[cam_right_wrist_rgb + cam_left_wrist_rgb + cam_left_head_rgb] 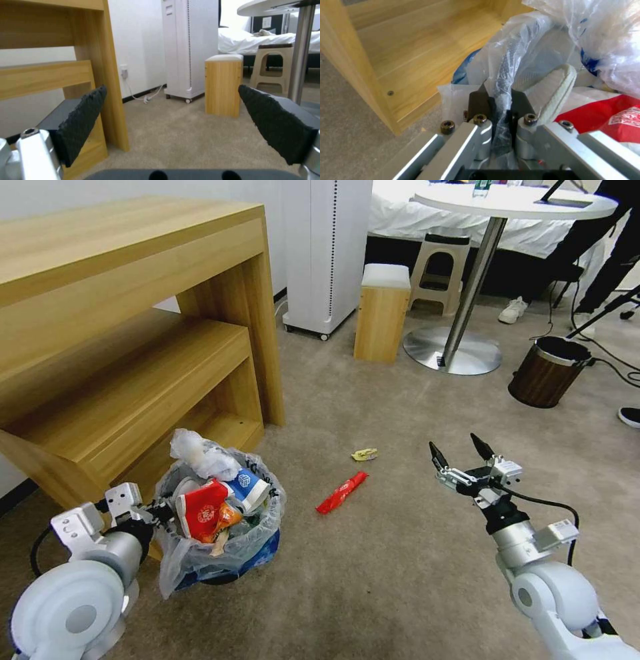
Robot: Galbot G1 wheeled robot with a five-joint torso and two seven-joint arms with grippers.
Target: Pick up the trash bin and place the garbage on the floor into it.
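The trash bin (pixel 223 553), a small dark bin lined with a clear crinkled bag, sits at lower left beside the wooden shelf, heaped with garbage: a red wrapper (pixel 202 508), paper cups and white plastic. My left gripper (pixel 155 511) is shut on the bin's rim; in the left wrist view its black fingers (pixel 479 103) pinch the rim and bag (pixel 502 100). On the carpet lie a red wrapper (pixel 341 492) and a small yellow wrapper (pixel 365 454). My right gripper (pixel 461 448) hangs open above the carpet, right of those wrappers, holding nothing.
A wooden shelf unit (pixel 127 347) stands at left, close behind the bin. Farther back are a white tall appliance (pixel 327 253), a wooden stool (pixel 381 313), a round table's base (pixel 453 350) and a brown wood-look bin (pixel 548 372). Open carpet lies ahead.
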